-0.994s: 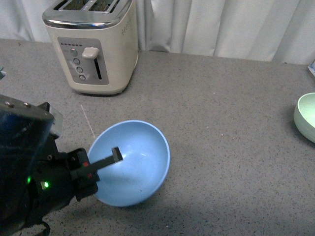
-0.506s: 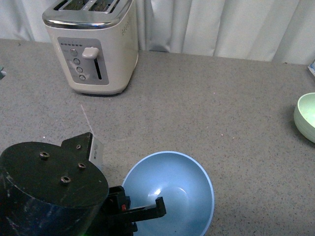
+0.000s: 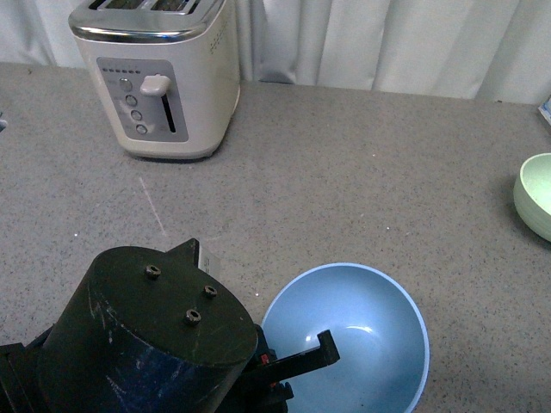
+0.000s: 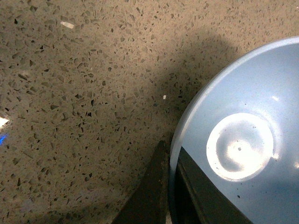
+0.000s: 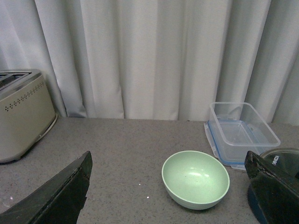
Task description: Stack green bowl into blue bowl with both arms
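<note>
Front view: my left tool (image 3: 320,348) comes in from 7 o'clock under the arm's big black housing. One finger hooks over the near rim and into the blue bowl (image 3: 362,327). I cannot see the other finger from here. The blue bowl stands upright on the grey speckled desk (image 3: 344,172) at 6 o'clock, partly cut by the picture's lower edge. The green bowl (image 3: 535,196) sits at 3 o'clock, half out of frame and well apart from the blue one. A cream toaster (image 3: 159,77) stands at 11 o'clock with a pale curtain (image 3: 387,39) behind it.

Left wrist view: the tool is pinching the blue bowl's rim, one finger (image 4: 149,196) outside the wall and the other inside. The bowl's glossy bottom shows bare.

Right wrist view: my right tool (image 5: 168,158) is spread wide, a finger (image 5: 60,196) at either edge of the frame, holding nothing. The green bowl lies upright on the desk ahead, between the two fingers and touching neither. A clear container (image 5: 243,133) with a blue rim stands just beside it, and the toaster is off at the far side.
</note>
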You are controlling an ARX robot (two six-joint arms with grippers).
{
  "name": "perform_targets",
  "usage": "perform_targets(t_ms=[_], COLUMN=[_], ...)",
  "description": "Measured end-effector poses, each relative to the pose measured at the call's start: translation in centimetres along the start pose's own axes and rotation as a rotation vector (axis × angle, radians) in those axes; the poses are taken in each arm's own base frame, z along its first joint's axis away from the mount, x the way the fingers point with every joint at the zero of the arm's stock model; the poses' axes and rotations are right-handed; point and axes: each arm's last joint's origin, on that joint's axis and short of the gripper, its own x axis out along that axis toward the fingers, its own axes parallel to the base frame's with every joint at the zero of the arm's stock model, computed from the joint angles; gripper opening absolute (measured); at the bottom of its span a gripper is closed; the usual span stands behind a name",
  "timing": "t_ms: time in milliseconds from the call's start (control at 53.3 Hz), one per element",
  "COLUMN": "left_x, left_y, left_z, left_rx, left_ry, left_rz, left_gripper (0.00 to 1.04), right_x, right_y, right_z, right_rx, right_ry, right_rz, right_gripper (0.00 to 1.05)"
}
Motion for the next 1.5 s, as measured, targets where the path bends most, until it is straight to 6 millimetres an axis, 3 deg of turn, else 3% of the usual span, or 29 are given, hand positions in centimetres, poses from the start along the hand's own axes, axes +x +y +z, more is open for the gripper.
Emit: perform_targets(t_ms=[413, 975, 1182, 1500], left_x=[0.8, 0.8, 0.5, -1.4], left_y=[0.1, -0.7, -0.4, 0.2], left_z=[1.0, 0.2, 0.9, 4.8], left_rx=[-0.107, -0.048, -0.031, -0.034], left_ry=[-0.043, 0.033, -0.010, -0.120], left_rz=[0.052, 0.001, 0.013, 0.063], left_gripper=[0.04, 0.05, 0.48, 1.00], right_x=[0.0, 0.0, 0.0, 0.0], right_y=[0.0, 0.0, 0.0, 0.0], right_z=[0.0, 0.0, 0.0, 0.0], right_rx=[0.000, 0.000, 0.000, 0.000], right_ry=[0.000, 0.000, 0.000, 0.000], right_rz=[0.000, 0.000, 0.000, 0.000], right_gripper=[0.96, 0.96, 0.96, 0.96])
